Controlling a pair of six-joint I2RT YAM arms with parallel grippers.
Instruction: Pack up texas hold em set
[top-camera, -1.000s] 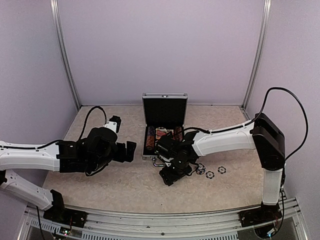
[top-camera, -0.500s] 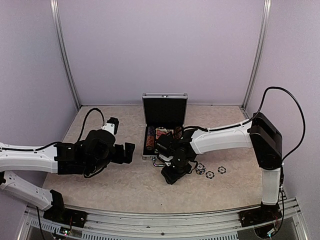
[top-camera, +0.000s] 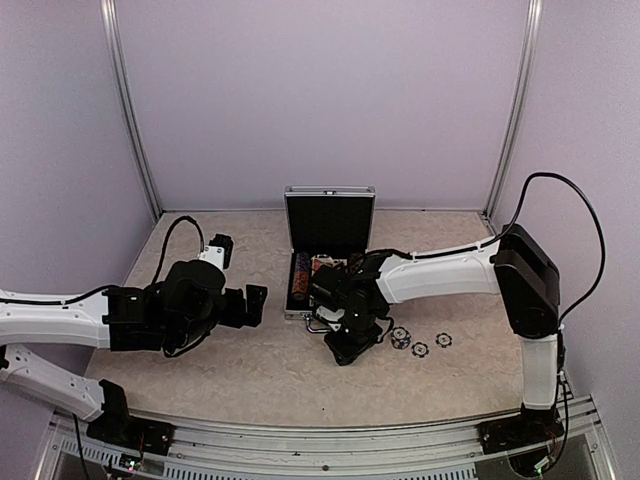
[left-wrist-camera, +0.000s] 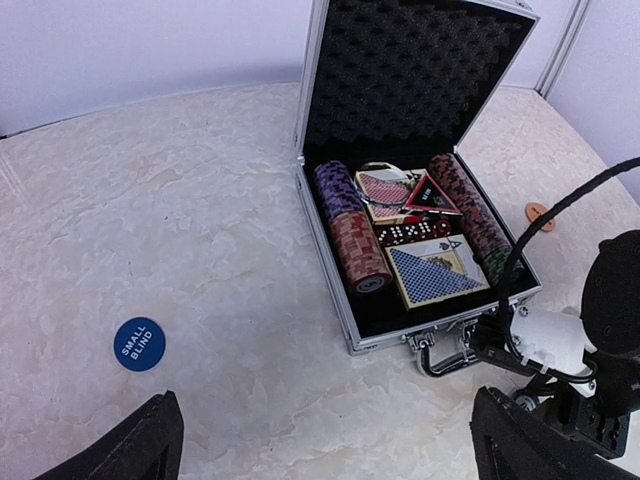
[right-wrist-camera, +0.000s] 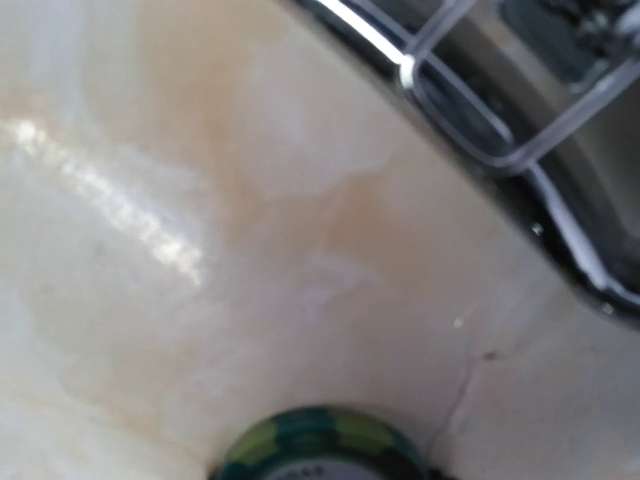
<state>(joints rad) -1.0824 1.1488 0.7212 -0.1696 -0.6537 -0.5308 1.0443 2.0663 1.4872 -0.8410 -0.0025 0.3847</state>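
Right gripper (top-camera: 352, 350) hangs low over a green chip (right-wrist-camera: 318, 445) by the open case (top-camera: 329, 222) (I can't tell its grip); left gripper (top-camera: 255, 305) gapes wide, holding nothing.

Ahead of the left gripper (left-wrist-camera: 325, 405): silver case (left-wrist-camera: 420, 70), black dimpled foam, purple chips (left-wrist-camera: 337, 190), red striped chips (left-wrist-camera: 358, 255), blue diamond-patterned deck (left-wrist-camera: 435, 272). By its left finger, a blue white-lettered disc (left-wrist-camera: 139, 343) on the cream marbled table (left-wrist-camera: 200, 200). Under the right wrist, a green-and-dark striped chip (right-wrist-camera: 318, 448).
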